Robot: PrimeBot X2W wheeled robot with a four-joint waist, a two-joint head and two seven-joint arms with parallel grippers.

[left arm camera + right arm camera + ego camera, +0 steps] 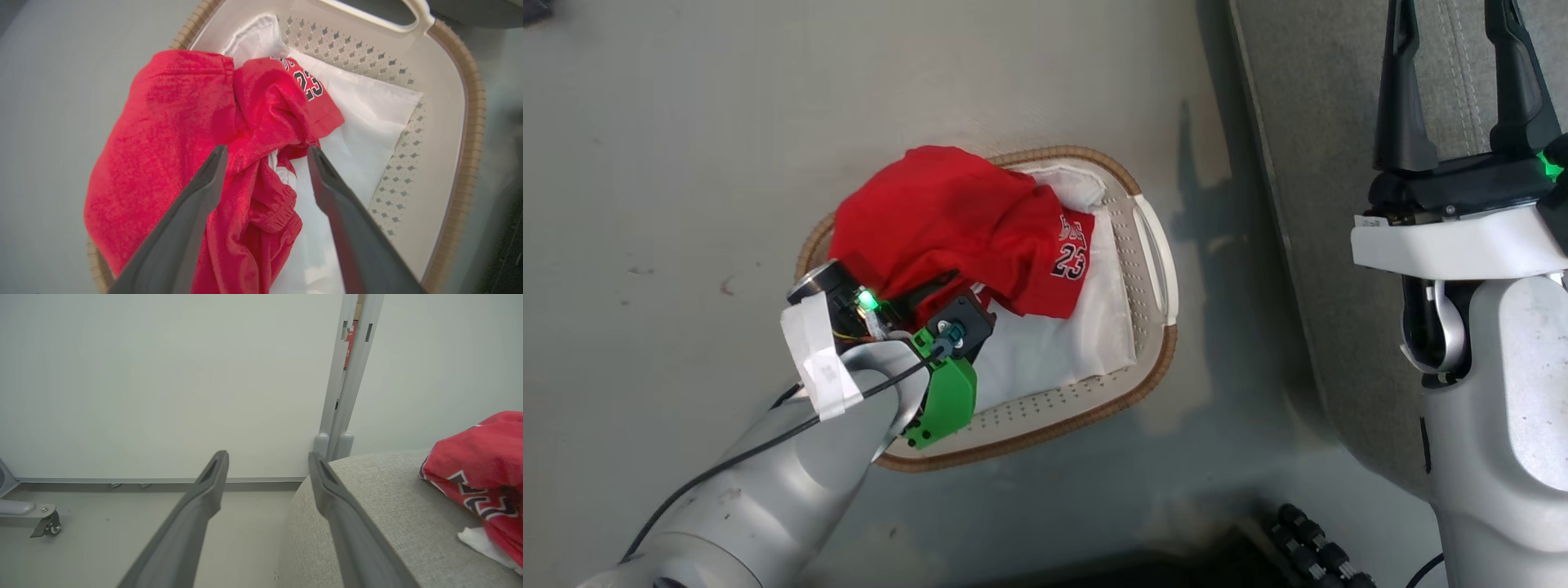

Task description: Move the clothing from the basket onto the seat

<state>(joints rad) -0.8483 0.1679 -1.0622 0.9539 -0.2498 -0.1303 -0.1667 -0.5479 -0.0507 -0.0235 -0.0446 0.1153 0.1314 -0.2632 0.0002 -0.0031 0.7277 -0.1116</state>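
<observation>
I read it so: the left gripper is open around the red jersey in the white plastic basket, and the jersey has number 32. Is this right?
Only the number is wrong: the red basketball jersey shows 23, not 32, as the left wrist view shows. The left gripper is open around it, in the white plastic basket with the brown woven rim.

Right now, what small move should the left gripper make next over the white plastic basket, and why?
Probably close the left gripper: its open fingers flank a bunched fold of the red jersey clothing, which lies in the brown-rimmed white plastic basket.
</observation>
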